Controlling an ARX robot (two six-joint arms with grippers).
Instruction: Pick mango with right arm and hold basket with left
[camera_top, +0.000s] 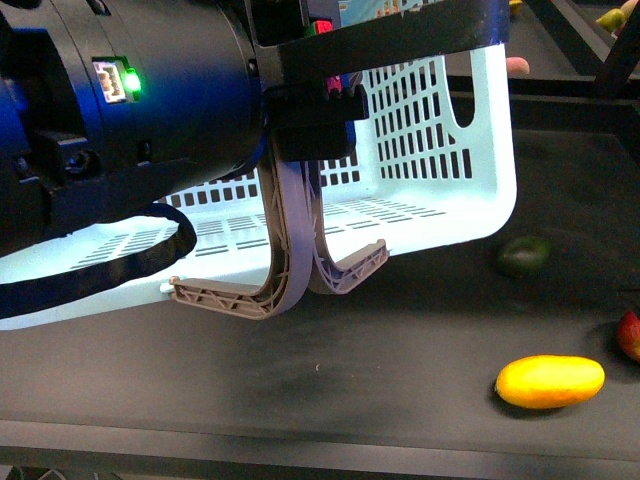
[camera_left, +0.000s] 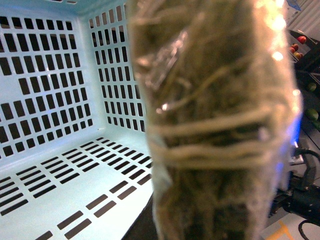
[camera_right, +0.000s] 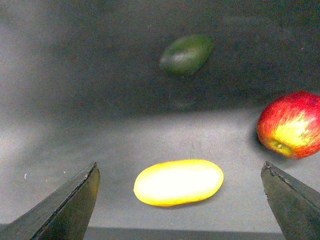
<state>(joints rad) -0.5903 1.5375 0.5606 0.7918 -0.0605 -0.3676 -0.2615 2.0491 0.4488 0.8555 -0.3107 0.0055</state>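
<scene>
The yellow mango lies on the dark table at the front right. In the right wrist view the mango lies between my right gripper's two black fingertips, which stand wide apart and do not touch it. The right gripper does not show in the front view. My bulky black left arm with the green light fills the upper left. Its grey-mauve gripper is shut on the front rim of the pale blue slotted basket. The left wrist view shows the basket's inside behind a blurred finger.
A dark green oval fruit lies by the basket's right corner and shows beyond the mango in the right wrist view. A red apple sits at the right edge, near the mango. The table's front edge runs below.
</scene>
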